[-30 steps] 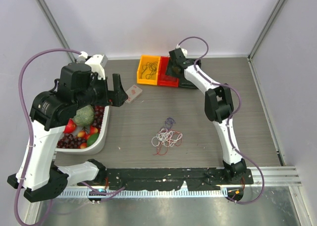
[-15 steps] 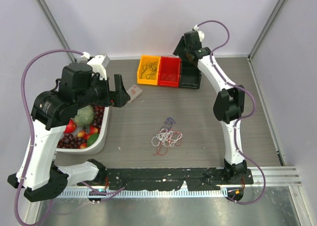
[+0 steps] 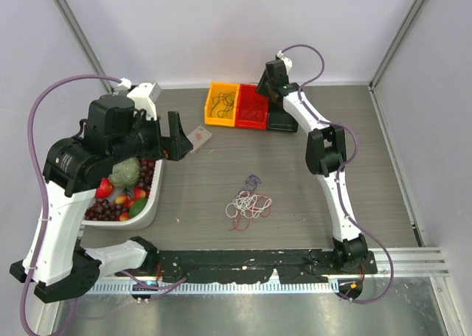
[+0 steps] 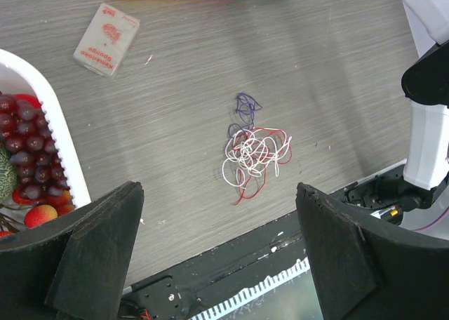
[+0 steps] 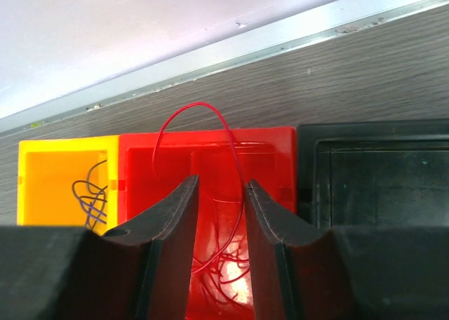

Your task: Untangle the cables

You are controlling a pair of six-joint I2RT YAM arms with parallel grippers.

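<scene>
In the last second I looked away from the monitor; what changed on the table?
The right gripper swung back and rightward, then returned part-way; it now hangs over the red bin, jaws apart around a red wire. The left gripper, wide open, and the cable tangle stayed put.

This is a robotics lab test cell. Plain white walls point(image 3: 221, 26) framed by aluminium posts point(image 3: 71, 23) enclose a grey table point(image 3: 199, 181). Two robot arms point(image 3: 335, 196) are bolted to a rail point(image 3: 405, 260) at its near edge. Coloured bins point(image 3: 251, 109) stand far, a fruit tub point(image 3: 150, 202) left, and loose cables point(image 3: 248, 202) lie mid-table.
</scene>
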